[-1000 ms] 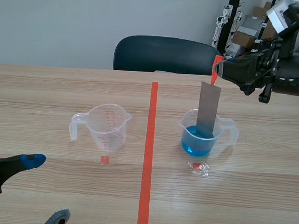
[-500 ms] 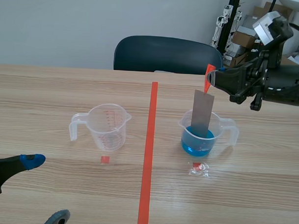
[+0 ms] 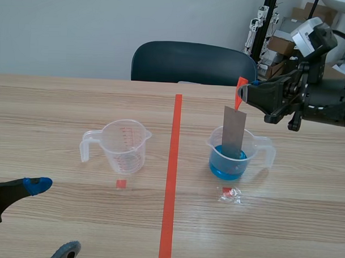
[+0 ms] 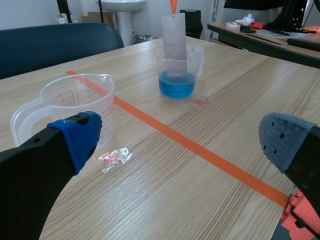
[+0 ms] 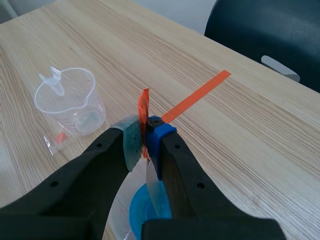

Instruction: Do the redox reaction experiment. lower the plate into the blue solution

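A grey metal plate point(image 3: 233, 133) hangs upright from an orange tag point(image 3: 240, 92). My right gripper point(image 3: 247, 96) is shut on that tag above a clear beaker point(image 3: 255, 149) holding blue solution point(image 3: 228, 168). The plate's lower end stands inside the beaker and seems to reach the blue liquid. From the right wrist, the tag point(image 5: 144, 112) is pinched in my right gripper point(image 5: 145, 137), with the plate point(image 5: 156, 192) and blue solution point(image 5: 142, 212) below. My left gripper point(image 3: 51, 218) stays open, low at the table's near left corner. The left gripper point(image 4: 180, 145) has the plate point(image 4: 174, 45) far ahead of it.
An empty clear measuring beaker point(image 3: 122, 145) stands left of the orange tape line point(image 3: 172, 163). A small crumpled plastic wrapper point(image 3: 231, 193) lies in front of the blue beaker, and another wrapper point(image 4: 115, 156) lies by the empty beaker point(image 4: 65, 107). A dark chair point(image 3: 192, 63) stands behind the table.
My right gripper has come down and shifted slightly left, carrying the tag. The plate has sunk lower into the beaker. The left arm has not moved.
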`<action>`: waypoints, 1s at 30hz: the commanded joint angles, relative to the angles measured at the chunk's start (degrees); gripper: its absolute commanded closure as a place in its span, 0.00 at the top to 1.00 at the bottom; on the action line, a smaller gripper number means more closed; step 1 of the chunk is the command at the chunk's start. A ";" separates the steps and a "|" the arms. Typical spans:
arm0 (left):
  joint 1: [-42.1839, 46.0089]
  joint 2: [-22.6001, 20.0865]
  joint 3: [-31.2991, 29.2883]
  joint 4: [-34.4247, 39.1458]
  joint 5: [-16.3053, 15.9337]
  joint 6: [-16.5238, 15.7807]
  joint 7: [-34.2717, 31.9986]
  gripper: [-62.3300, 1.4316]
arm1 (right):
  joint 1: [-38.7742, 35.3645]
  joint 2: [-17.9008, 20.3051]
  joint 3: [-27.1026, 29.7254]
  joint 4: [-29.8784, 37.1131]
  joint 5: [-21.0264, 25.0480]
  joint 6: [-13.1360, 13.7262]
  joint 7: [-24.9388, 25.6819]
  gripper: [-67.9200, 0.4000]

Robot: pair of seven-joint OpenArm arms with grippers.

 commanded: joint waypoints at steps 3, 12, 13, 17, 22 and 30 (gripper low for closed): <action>-0.13 -0.35 0.00 1.07 -0.33 0.09 -0.61 1.00 | -0.07 0.35 0.22 0.26 -0.20 0.22 -0.15 0.01; -0.13 -0.35 0.00 1.07 -0.35 0.09 -0.63 1.00 | -0.02 0.48 0.24 0.28 0.74 0.44 0.15 0.01; -0.13 -0.35 0.00 1.07 -0.35 0.09 -0.63 1.00 | -0.02 0.48 0.31 0.28 0.72 0.44 0.35 0.01; -0.13 -0.35 0.00 1.07 -0.35 0.09 -0.63 1.00 | -0.02 0.48 0.33 0.28 0.70 0.44 0.52 0.01; -0.13 -0.35 0.00 1.07 -0.35 0.09 -0.66 1.00 | -0.02 0.50 0.33 0.28 0.68 0.44 0.50 0.01; -0.13 -0.35 0.00 1.07 -0.35 0.09 -0.81 1.00 | -0.02 0.50 0.33 0.28 0.68 0.42 0.50 0.01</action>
